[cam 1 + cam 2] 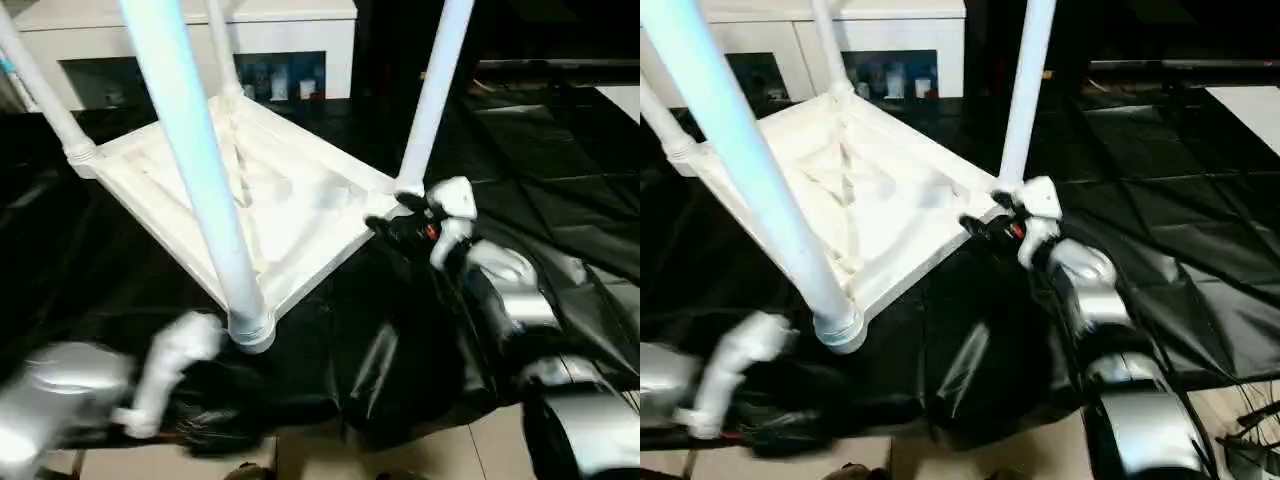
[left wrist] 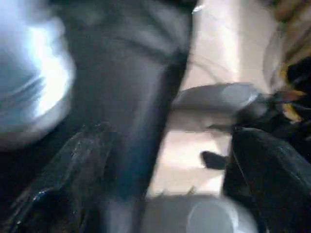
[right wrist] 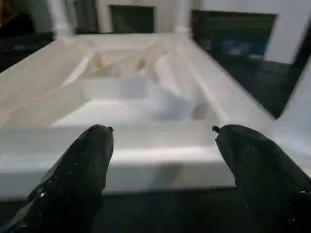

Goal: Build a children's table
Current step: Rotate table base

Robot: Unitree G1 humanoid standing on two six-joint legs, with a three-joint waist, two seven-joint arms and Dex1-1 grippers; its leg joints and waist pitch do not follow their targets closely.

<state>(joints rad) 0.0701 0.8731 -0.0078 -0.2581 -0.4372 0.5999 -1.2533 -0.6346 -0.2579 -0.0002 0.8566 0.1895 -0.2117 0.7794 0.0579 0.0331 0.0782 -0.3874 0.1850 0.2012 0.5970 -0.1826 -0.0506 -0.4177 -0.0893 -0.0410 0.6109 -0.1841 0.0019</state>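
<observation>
While the left gripper (image 1: 215,425) hangs low by the black cloth (image 1: 1160,250), blurred so its fingers cannot be told, the children's table (image 1: 290,215) lies upside down on that cloth. Its four white legs (image 1: 195,170) stick up. Further right, the right gripper (image 3: 163,141) has its fingers spread wide just beside the table's edge.

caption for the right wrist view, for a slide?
Open right pincer facing the rim of the upturned table, ribbed underside up.
</observation>
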